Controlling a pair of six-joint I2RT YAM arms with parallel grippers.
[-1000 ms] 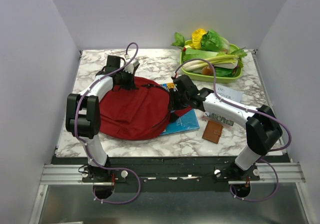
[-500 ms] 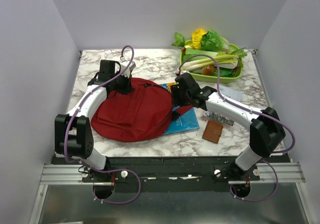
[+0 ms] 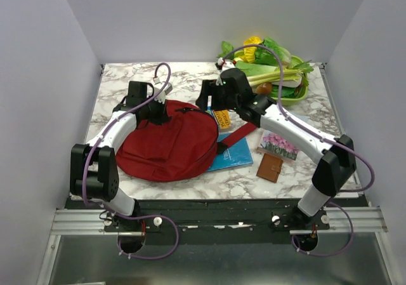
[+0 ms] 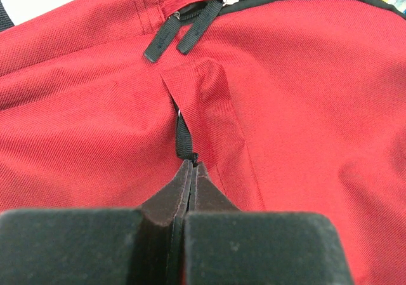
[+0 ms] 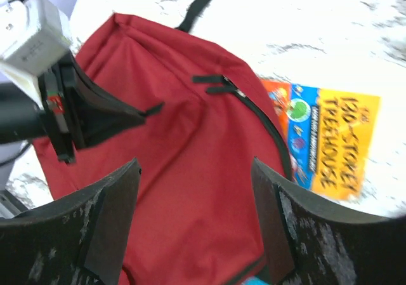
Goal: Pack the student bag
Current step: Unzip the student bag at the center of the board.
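The left tool [image 4: 192, 165] clenches a black loop [image 4: 184, 136] on the student bag [image 3: 168, 142]. The zip pulls [image 5: 212, 84] lie just beyond it, below the released right tool [image 5: 195, 190].

The orange book [image 5: 336, 139] cover reads "130-STOREY TREEHOUSE".

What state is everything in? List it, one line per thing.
Backpack: flat on the table, zip closed.
Left gripper: shut on the backpack's black tab.
Right gripper: open, above the backpack, holding nothing.
Book: closed, partly under the backpack.
Wallet: closed, flat on the table.
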